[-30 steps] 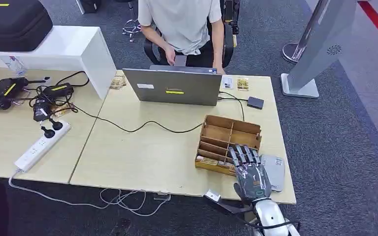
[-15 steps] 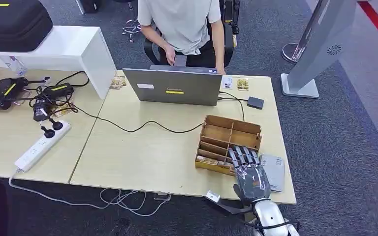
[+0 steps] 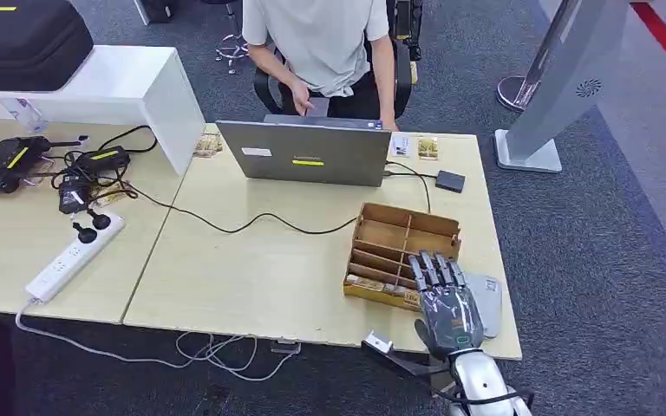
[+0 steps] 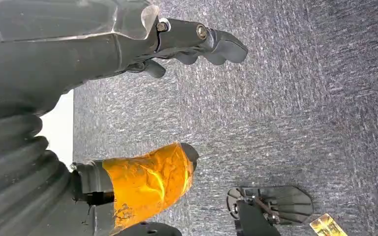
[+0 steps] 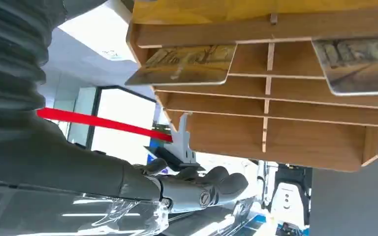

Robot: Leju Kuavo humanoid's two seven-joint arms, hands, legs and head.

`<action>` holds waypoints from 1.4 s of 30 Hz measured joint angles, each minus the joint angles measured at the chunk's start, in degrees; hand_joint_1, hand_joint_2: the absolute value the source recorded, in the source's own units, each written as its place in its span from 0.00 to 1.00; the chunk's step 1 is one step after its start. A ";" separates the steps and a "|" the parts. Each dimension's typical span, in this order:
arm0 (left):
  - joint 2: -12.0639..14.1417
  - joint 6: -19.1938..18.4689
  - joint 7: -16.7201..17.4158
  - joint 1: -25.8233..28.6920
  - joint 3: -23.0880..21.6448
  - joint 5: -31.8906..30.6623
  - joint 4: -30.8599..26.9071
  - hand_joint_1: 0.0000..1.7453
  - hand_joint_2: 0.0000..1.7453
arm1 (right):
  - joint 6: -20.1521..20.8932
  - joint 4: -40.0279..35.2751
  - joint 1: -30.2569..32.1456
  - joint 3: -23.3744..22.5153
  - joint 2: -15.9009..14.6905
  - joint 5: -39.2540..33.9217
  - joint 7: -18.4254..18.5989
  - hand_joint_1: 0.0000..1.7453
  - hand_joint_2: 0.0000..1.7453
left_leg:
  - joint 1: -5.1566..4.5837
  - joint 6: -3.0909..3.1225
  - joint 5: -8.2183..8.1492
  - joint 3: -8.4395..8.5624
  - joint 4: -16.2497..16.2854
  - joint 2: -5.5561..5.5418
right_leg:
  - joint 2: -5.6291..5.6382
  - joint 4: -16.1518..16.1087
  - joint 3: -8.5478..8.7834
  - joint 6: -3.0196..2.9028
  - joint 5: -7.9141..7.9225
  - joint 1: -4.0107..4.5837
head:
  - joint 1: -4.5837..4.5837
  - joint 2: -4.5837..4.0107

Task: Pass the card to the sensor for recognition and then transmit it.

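A wooden card box [image 3: 399, 232] with several compartments stands at the table's front right. Cards [image 3: 366, 282] lie in its nearest row; the right wrist view shows two cards [image 5: 187, 64] [image 5: 359, 66] in the box [image 5: 275, 123]. A flat grey sensor [image 3: 491, 303] lies just right of the box. My right hand [image 3: 447, 305] hovers over the box's near right corner and the sensor's left part, fingers [image 5: 202, 189] stretched out, holding nothing. My left hand [image 4: 128, 113] hangs over the carpet, its orange-taped thumb [image 4: 147, 179] apart from the fingers [image 4: 202, 42], empty.
A person sits behind an open laptop [image 3: 308, 153] at the table's far side. A black cable [image 3: 251, 224] crosses the middle. Two cards [image 3: 427, 148] and a small black box [image 3: 450, 180] lie at the back right. A power strip [image 3: 74, 256] lies left.
My right hand has shifted slightly to the right, now covering more of the grey sensor. Nothing else has moved.
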 joint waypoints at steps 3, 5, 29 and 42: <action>0.00 0.13 0.00 0.00 0.33 0.00 0.00 0.00 1.00 | 0.15 -0.72 0.14 0.00 0.00 0.00 0.09 0.00 1.00 | 0.00 0.00 0.00 0.00 0.00 0.00 | 0.00 0.00 0.00 0.00 0.00 0.00 | 0.02 0.00; 0.00 0.15 0.00 0.00 0.35 0.00 0.00 0.00 1.00 | 0.15 -1.09 0.25 0.00 0.02 0.00 0.09 0.00 1.00 | 0.00 0.00 0.00 0.00 0.00 0.00 | 0.00 0.00 0.00 0.00 0.00 0.00 | 0.02 0.00; 0.00 0.15 -0.44 -0.05 0.83 -0.44 0.00 0.00 1.00 | 1.22 -0.92 0.91 -1.62 1.27 -0.04 -2.05 0.00 1.00 | 0.00 0.00 0.00 0.00 0.00 0.00 | 0.00 0.00 0.00 0.00 0.00 0.00 | 0.02 0.00; 0.00 0.28 -0.57 -0.08 1.01 -0.70 0.00 0.00 1.00 | 1.51 0.35 0.90 -2.80 1.83 -0.11 -2.84 0.00 1.00 | 0.00 0.00 0.00 0.00 0.00 0.00 | 0.00 0.00 0.00 0.00 0.00 0.00 | 0.02 0.00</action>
